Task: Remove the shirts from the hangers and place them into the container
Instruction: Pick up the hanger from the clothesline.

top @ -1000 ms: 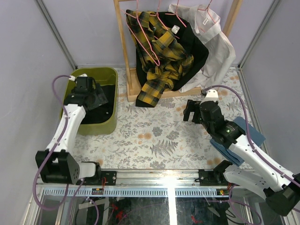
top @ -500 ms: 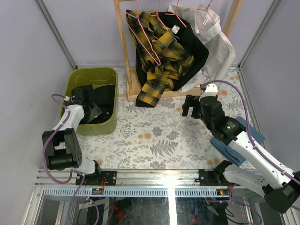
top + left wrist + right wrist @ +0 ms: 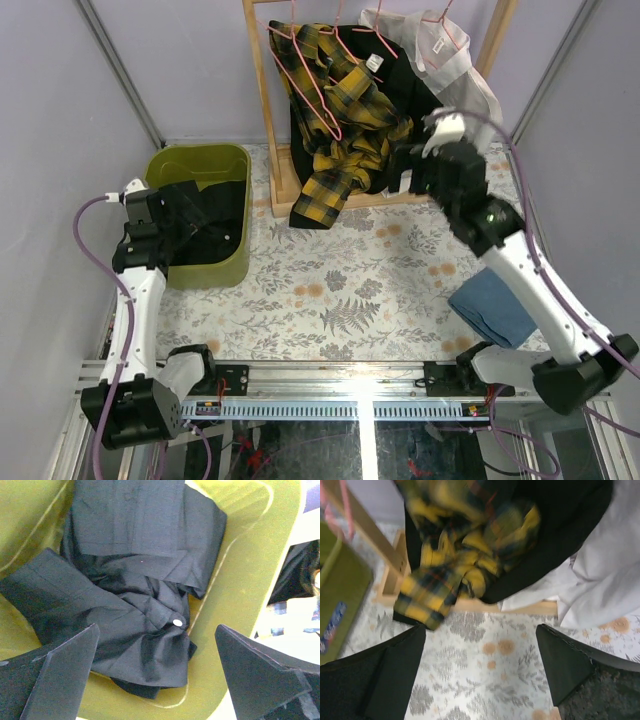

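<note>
The olive-green container stands at the left with a crumpled black shirt inside. My left gripper hangs open over the tub's left side. In the left wrist view it stands wide above the black shirt, with the tub's wall to the right. A yellow-and-black plaid shirt, a black shirt and a white shirt hang on pink hangers. My right gripper is open, just in front of them, above the floral mat. The right wrist view shows the plaid shirt, black shirt and white shirt.
The shirts hang from a light wooden rack whose base lies on the floral mat. A folded blue cloth lies at the right, under my right arm. Grey walls close in the left, right and back.
My left gripper drew back toward the tub's left rim and opened wider, with the black shirt lying in the tub. My right arm swung away from me, up to the hanging shirts.
</note>
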You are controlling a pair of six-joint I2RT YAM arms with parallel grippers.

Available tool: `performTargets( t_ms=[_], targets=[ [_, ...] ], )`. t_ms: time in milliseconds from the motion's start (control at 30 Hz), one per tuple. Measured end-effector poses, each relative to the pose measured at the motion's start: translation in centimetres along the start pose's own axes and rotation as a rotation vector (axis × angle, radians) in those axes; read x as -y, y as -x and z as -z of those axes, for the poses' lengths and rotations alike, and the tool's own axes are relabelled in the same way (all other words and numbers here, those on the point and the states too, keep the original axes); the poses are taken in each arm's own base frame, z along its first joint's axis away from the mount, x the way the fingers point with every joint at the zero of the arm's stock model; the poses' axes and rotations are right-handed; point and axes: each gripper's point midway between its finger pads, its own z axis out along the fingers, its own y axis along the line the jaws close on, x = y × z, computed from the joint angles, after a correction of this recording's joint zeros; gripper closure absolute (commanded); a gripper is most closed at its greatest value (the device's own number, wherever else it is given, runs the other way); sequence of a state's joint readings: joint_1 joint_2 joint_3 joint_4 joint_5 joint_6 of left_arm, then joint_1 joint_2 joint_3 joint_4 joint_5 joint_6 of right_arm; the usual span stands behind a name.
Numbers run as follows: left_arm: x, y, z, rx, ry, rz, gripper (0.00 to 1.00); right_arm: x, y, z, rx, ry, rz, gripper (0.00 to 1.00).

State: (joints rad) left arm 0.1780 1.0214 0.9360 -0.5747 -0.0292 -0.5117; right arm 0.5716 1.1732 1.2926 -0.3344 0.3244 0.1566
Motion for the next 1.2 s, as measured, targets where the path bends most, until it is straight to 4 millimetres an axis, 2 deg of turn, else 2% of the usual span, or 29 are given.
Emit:
performTargets(
  t_ms=[67,167,200,267,400,500,600,700,833,1067,1200],
  targets=[
    [0.7,0.2,0.6,0.007,-0.036,0.001,0.00,1.7,2.2,-1.9,0.006,0.020,-0.079,0.01],
    [1.1,0.2,0.8,-0.005,-0.052,-0.001,0.00,4.5,3.6,-3.5,0.007,0.023,-0.178,0.01],
    [1.3,0.4,0.9,-0.007,-0.058,-0.002,0.00,4.8,3.9,-3.6,0.008,0.030,-0.196,0.01],
    [1.8,1.0,1.3,0.001,-0.072,-0.008,0.00,4.4,4.8,-3.9,0.008,0.078,-0.211,0.01],
    [3.9,2.3,3.2,0.036,-0.177,-0.039,0.00,2.9,8.3,-4.0,0.068,0.158,-0.205,0.00],
    [5.5,1.5,4.7,0.034,-0.302,-0.076,0.00,2.5,10.1,-4.0,0.125,0.186,-0.185,0.00],
    [5.9,-0.4,5.1,0.004,-0.382,-0.115,0.00,1.6,11.0,-4.1,0.163,0.245,-0.149,0.01],
    [4.9,-2.9,4.0,-0.054,-0.389,-0.140,0.00,0.8,11.3,-5.0,0.170,0.293,-0.118,0.04],
    [3.2,-5.8,3.0,-0.112,-0.375,-0.154,0.00,0.1,11.5,-7.5,0.152,0.328,-0.085,0.08],
    [4.2,-4.3,4.7,-0.001,-0.435,-0.192,0.00,-0.4,10.5,-11.2,0.095,0.355,-0.052,0.13],
    [3.8,-4.1,4.3,0.007,-0.413,-0.201,0.00,-0.5,10.5,-13.0,0.077,0.352,-0.022,0.19]
  ],
)
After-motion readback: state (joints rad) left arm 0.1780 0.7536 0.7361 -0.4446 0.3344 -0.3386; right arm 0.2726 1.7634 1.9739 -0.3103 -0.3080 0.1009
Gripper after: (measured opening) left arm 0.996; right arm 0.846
